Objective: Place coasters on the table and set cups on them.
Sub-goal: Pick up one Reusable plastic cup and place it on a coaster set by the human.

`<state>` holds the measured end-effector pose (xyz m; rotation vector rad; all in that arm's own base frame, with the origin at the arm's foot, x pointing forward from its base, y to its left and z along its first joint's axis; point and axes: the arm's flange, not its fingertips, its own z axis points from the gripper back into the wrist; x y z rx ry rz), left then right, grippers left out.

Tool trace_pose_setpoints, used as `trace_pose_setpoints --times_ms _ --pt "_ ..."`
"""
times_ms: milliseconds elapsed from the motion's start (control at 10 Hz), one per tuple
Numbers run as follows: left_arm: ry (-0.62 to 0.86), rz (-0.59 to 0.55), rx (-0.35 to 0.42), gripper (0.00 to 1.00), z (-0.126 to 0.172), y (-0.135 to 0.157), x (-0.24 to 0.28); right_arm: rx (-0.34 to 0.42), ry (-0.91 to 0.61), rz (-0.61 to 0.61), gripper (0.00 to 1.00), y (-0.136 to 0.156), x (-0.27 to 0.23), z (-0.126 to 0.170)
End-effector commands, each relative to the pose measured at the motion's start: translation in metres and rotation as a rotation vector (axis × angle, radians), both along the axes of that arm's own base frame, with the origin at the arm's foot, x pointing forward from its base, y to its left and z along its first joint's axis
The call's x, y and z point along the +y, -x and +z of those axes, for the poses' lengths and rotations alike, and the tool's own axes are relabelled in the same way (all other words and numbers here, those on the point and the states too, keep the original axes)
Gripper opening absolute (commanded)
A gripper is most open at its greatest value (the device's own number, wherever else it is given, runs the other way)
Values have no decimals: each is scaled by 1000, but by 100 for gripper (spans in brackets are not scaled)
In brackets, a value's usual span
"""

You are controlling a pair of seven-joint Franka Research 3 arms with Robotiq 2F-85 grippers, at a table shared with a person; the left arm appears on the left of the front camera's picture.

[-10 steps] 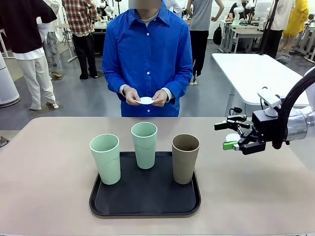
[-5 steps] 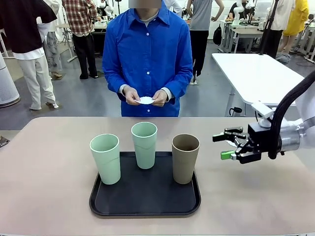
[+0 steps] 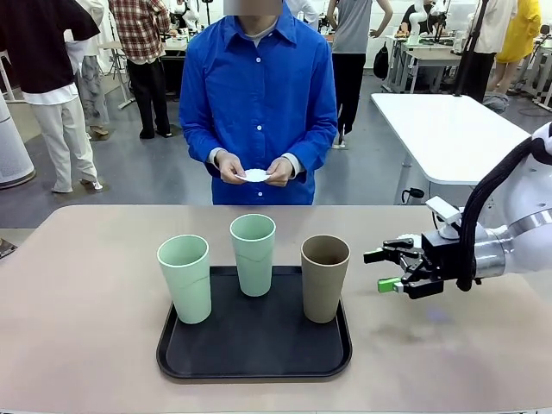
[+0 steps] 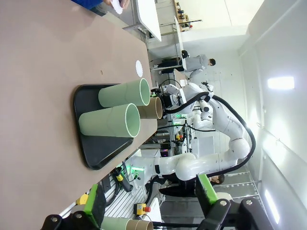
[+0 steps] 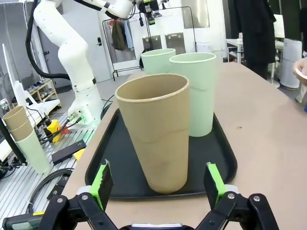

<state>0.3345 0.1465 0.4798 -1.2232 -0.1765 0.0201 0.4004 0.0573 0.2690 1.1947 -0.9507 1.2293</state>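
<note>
Beige-pink table (image 3: 86, 328) is mostly bare, with a black tray (image 3: 254, 358) near the middle. All three cups stand upright on the tray: two mint (image 3: 185, 278) (image 3: 253, 254) and one brown cup (image 3: 324, 278). One coaster (image 4: 138, 67) lies flat on the table past the tray. The person's hands hold what is probably another coaster (image 3: 256, 176). The right gripper (image 3: 379, 270) has its fingers spread and empty, near the brown cup but not touching it. The left gripper (image 4: 148, 201) is spread and holds nothing. A white table (image 3: 448, 129) and people standing are behind.

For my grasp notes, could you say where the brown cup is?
Front view: the brown cup stands on the black tray, at its right end, near the right gripper.
</note>
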Motion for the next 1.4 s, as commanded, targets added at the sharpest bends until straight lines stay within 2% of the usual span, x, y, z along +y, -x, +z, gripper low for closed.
trace_pose_setpoints --times_ms 0,100,500,1300 --pt "11 -2 -11 100 2 0 1 -83 -29 -40 100 -6 16 -4" --pt "11 -2 -11 100 2 0 1 -99 -40 -49 100 -9 21 -4" --pt "11 -2 -11 100 2 0 1 -26 -49 0 100 -18 36 -12" --pt "11 -2 -11 100 2 0 1 24 -5 61 100 -22 61 -29"
